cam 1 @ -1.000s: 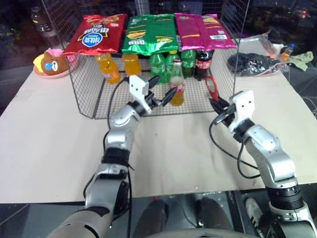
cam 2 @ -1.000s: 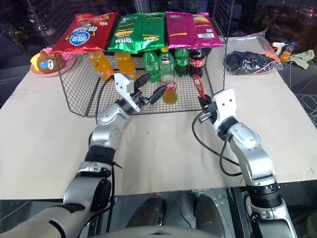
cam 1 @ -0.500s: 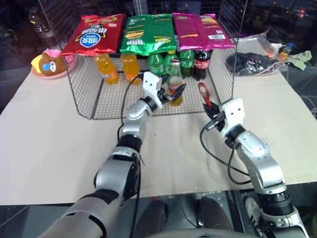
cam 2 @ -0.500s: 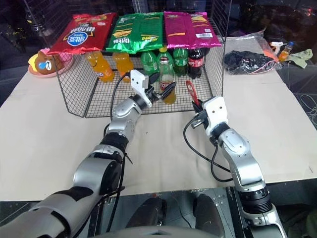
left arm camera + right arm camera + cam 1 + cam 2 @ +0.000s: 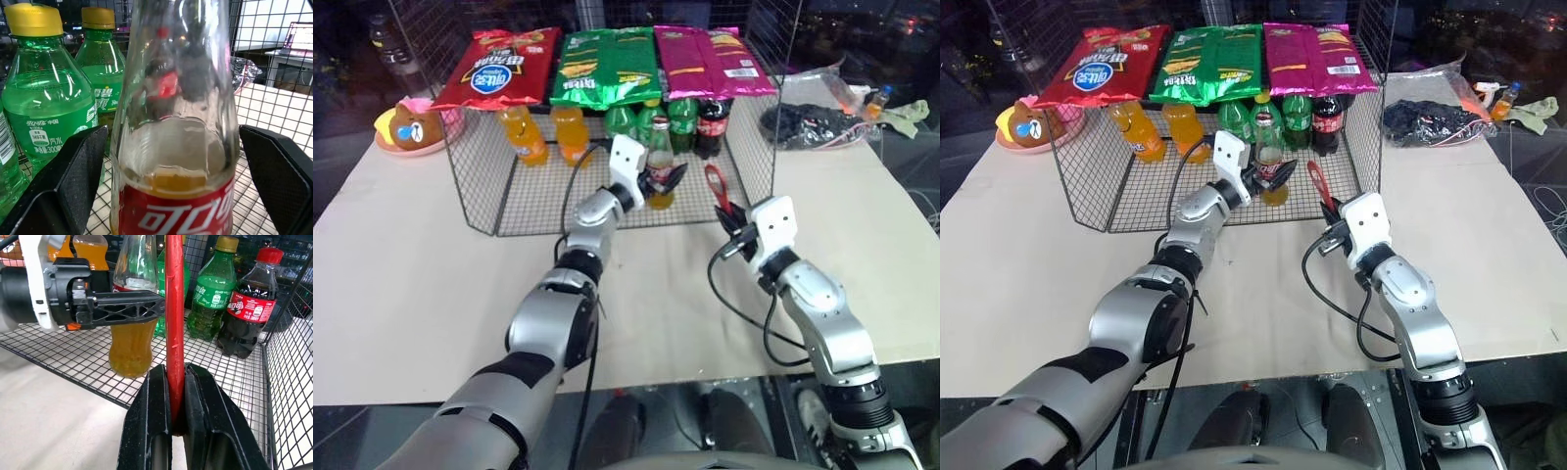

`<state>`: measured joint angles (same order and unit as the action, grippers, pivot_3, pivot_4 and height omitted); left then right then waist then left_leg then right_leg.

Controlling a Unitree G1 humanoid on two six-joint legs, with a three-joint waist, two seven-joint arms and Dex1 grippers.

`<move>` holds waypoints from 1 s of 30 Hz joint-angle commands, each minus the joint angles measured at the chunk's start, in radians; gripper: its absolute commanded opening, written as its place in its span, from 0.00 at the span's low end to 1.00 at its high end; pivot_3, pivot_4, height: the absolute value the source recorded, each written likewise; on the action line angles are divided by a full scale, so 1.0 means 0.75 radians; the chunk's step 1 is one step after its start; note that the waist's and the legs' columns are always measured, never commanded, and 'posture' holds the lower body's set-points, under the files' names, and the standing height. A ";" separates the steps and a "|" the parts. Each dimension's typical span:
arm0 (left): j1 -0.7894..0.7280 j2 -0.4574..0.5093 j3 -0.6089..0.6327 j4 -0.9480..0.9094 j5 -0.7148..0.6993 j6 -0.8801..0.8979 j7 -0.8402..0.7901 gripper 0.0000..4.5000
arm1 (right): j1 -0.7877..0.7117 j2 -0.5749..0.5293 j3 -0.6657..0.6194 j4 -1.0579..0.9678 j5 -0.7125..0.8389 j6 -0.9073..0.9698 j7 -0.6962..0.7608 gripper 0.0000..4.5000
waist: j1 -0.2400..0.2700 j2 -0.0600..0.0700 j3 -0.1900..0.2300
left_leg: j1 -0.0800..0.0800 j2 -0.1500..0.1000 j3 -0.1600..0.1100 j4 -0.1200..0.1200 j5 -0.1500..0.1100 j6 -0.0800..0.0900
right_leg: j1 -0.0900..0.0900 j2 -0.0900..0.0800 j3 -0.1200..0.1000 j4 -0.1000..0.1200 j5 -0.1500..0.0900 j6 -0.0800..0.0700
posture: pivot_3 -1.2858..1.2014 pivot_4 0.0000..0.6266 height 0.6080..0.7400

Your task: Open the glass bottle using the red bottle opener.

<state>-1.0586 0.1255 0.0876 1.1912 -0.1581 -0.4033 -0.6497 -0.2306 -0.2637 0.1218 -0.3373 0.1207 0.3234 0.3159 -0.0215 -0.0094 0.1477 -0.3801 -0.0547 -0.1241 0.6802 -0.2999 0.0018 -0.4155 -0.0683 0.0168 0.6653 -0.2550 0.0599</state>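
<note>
- Left eye view: the left gripper [image 5: 658, 183] has its fingers spread on both sides of the glass bottle [image 5: 659, 166]. The bottle stands between them in the wire basket [image 5: 480, 186], with orange bottles [image 5: 527, 134] and green bottles [image 5: 625, 121] in there too.
- Right eye view: the right gripper [image 5: 1334, 217] is clenched on the red bottle opener [image 5: 1318, 183], which sticks up from its fingers, beside the bottle but apart from it.
- Left wrist view: a gap shows between each finger and the glass, so nothing grips it. If the fingers shut off-centre, I think the bottle could tip over.
- Right wrist view: the opener is squeezed thin between the fingers. It might slip when it pries the cap.
</note>
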 commanded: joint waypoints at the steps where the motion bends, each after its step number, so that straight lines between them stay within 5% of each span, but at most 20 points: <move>1: -0.040 0.000 0.016 -0.001 0.012 -0.031 -0.009 0.65 | -0.015 0.010 -0.010 -0.061 -0.005 -0.026 -0.003 0.00 | -0.001 0.000 0.000 | 0.000 0.000 0.000 0.000 0.000 0.000 | 0.000 0.000 0.000 0.000 0.000 0.000 | 0.52 0.24 1.00; 2: -0.037 0.001 0.018 -0.001 0.013 -0.029 -0.014 0.57 | -0.015 0.012 -0.010 -0.061 -0.005 -0.025 -0.003 0.00 | -0.002 0.000 0.000 | 0.000 0.000 0.000 0.000 0.000 0.000 | 0.000 0.000 0.000 0.000 0.000 0.000 | 0.52 0.24 1.00; 11: 0.029 0.021 0.032 -0.130 -0.009 -0.023 -0.093 0.57 | -0.031 0.007 -0.032 -0.068 -0.009 -0.021 -0.004 0.00 | -0.004 0.000 0.000 | 0.000 0.000 0.000 0.001 0.000 0.000 | 0.000 0.000 0.000 0.000 0.000 0.000 | 0.52 0.24 1.00; 23: 0.705 0.176 -0.051 -1.480 -0.205 0.632 -0.155 0.57 | -0.126 -0.056 -0.125 -0.016 -0.029 -0.045 -0.002 0.00 | -0.032 0.001 0.000 | -0.001 0.006 0.003 0.000 0.000 0.000 | -0.006 0.001 0.007 0.006 0.000 0.000 | 0.52 0.24 1.00; 30: 0.935 0.258 -0.049 -1.812 -0.257 0.824 -0.090 0.57 | -0.164 -0.045 -0.125 0.032 -0.023 -0.071 0.011 0.00 | -0.017 0.001 0.000 | 0.000 0.006 0.004 0.004 0.000 0.000 | -0.005 0.000 0.008 0.010 0.000 0.000 | 0.52 0.24 1.00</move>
<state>-0.3567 0.3117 0.0456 -0.0778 -0.3248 0.2145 -0.7282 -0.3302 -0.3033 0.0345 -0.2968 0.0997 0.3000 0.3222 -0.0346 -0.0090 0.1478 -0.3801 -0.0506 -0.1207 0.6833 -0.2999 0.0017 -0.4196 -0.0682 0.0229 0.6725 -0.2551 0.0596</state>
